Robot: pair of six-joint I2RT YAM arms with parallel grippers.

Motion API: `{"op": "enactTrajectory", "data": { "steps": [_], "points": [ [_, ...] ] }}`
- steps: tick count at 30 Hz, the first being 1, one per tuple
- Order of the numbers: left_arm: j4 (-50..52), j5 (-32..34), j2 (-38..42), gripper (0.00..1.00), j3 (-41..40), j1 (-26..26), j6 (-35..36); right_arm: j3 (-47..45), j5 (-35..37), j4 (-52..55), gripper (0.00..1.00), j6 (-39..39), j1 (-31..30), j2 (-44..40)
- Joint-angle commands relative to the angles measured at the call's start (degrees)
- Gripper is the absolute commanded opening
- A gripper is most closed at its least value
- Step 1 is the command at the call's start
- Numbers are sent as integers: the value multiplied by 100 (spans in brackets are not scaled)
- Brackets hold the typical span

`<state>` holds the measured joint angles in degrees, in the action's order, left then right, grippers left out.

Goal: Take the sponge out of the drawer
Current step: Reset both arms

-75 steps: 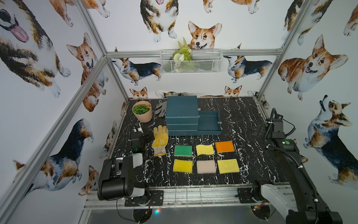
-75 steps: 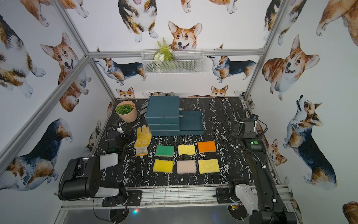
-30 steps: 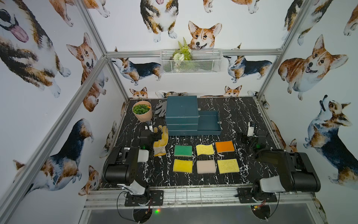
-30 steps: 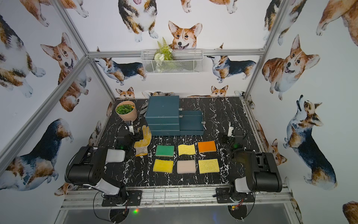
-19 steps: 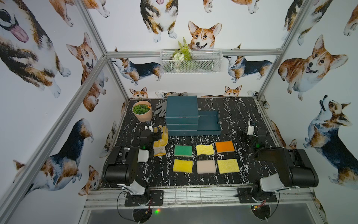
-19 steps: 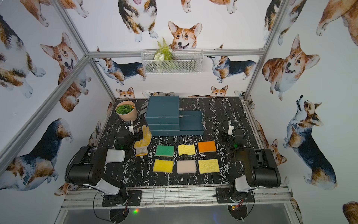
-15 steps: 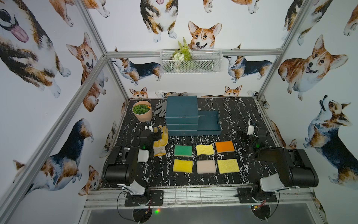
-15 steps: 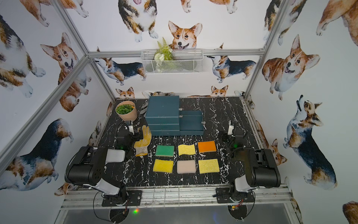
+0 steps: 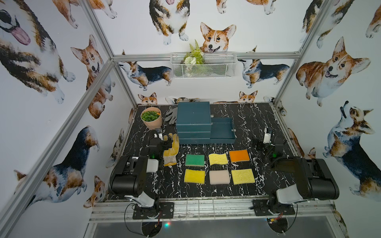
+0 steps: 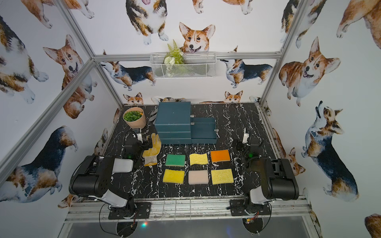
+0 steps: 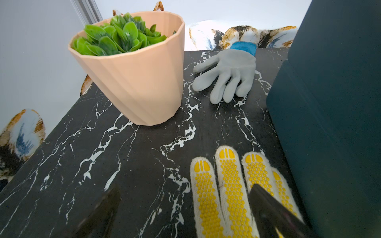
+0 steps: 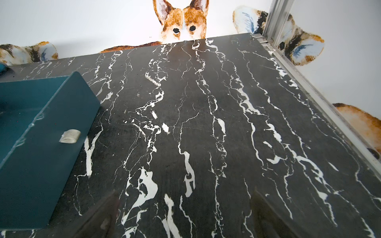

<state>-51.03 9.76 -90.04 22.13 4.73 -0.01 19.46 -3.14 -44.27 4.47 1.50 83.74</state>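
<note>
**Both top views:** the drawer (image 9: 221, 128) (image 10: 203, 128) stands open and appears empty. Six sponges (image 9: 219, 176) lie on the table (image 9: 253, 119) before it, so removal looks complete.

**Left wrist:** the left gripper (image 11: 185, 197) is spread wide, partly over the yellow glove (image 11: 226, 185), holding nothing.

**Right wrist:** the right gripper (image 12: 185, 197) is likewise wide and empty, near the drawer front.

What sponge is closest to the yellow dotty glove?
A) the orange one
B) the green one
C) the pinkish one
B: in both top views the green sponge lies right beside the yellow glove, while the orange sponge sits at the far end of that row.
</note>
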Motion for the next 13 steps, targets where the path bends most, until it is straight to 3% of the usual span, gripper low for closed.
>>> {"op": "enactTrajectory", "data": {
  "steps": [1, 13],
  "points": [
    [-153, 17, 2, 100, 15, -1, 85, -8, 4, -275, 100, -37, -9, -16],
    [-106, -10, -1, 100, 31, -7, 88, -10, 6, -275, 100, -34, -5, -16]
  ]
}}
